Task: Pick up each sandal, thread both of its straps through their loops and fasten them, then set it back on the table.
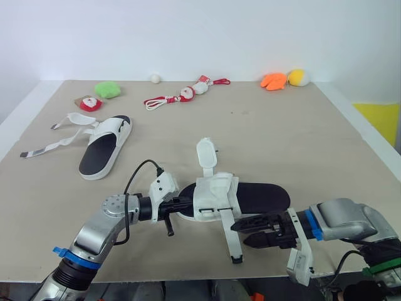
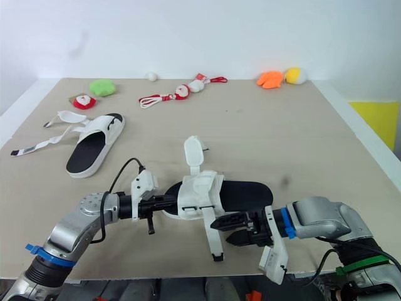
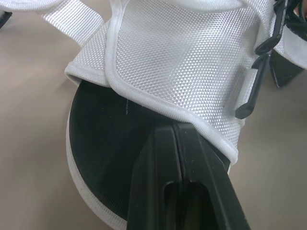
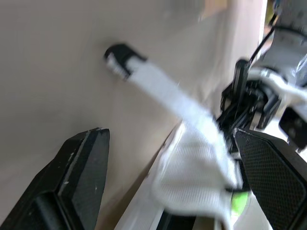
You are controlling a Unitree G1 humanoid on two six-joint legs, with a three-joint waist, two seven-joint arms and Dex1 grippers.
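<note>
The near sandal [image 1: 250,195], black sole with a white upper, lies at the front middle of the table [image 1: 263,138]. One of its straps [image 1: 206,154] stands up loose. Its other strap [image 1: 229,237] trails toward the front edge. My left gripper [image 1: 182,205] sits at the sandal's left end, shut, its tips [image 3: 175,128] on the black footbed just under the white upper [image 3: 182,57]. My right gripper [image 1: 252,231] is open, level with the trailing strap [image 4: 158,86], which lies just past its fingertips [image 4: 84,158]. A second sandal [image 1: 105,145] lies far left with both straps [image 1: 55,143] spread open.
Small toys line the back of the table: a green plush [image 1: 108,89], a red and white toy [image 1: 89,103], a red cord toy [image 1: 182,95], a white ball [image 1: 155,78], and orange [image 1: 274,81] and yellow [image 1: 297,77] plushes. The table's front edge runs just below both grippers.
</note>
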